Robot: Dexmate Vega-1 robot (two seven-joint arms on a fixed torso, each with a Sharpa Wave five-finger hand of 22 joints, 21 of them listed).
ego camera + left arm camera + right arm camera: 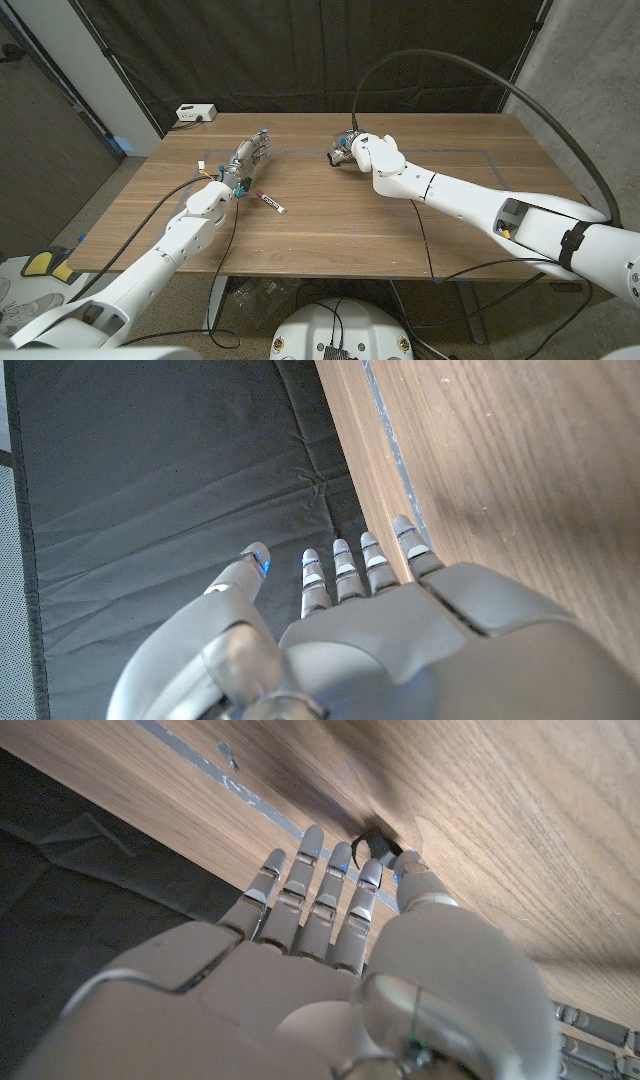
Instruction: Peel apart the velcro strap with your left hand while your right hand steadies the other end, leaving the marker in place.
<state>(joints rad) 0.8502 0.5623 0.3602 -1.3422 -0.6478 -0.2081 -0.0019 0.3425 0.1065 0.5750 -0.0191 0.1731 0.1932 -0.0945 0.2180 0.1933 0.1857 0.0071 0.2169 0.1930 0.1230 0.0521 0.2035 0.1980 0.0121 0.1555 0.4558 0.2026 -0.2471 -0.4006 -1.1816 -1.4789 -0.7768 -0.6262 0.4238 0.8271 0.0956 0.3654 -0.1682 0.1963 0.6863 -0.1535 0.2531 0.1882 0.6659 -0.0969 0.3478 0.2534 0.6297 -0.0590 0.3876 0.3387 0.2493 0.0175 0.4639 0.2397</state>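
The small dark velcro strap (335, 157) lies on the wooden table (330, 230) toward the back middle; in the right wrist view the strap (378, 844) sits just past my fingertips (371, 871), between a finger and the thumb. My right hand (356, 148) reaches it with fingers partly curled; whether it pinches the strap or only touches it is unclear. The marker (270, 201), white with dark red ends, lies on the table left of centre. My left hand (248, 157) hovers behind the marker with straight, spread fingers (340, 565) and holds nothing, well left of the strap.
A white box (196, 113) with a cable sits at the table's back left corner. Grey tape lines (480, 152) mark a rectangle on the tabletop. A black curtain (300, 50) hangs behind the table. A thick cable (480, 80) arcs over the right arm.
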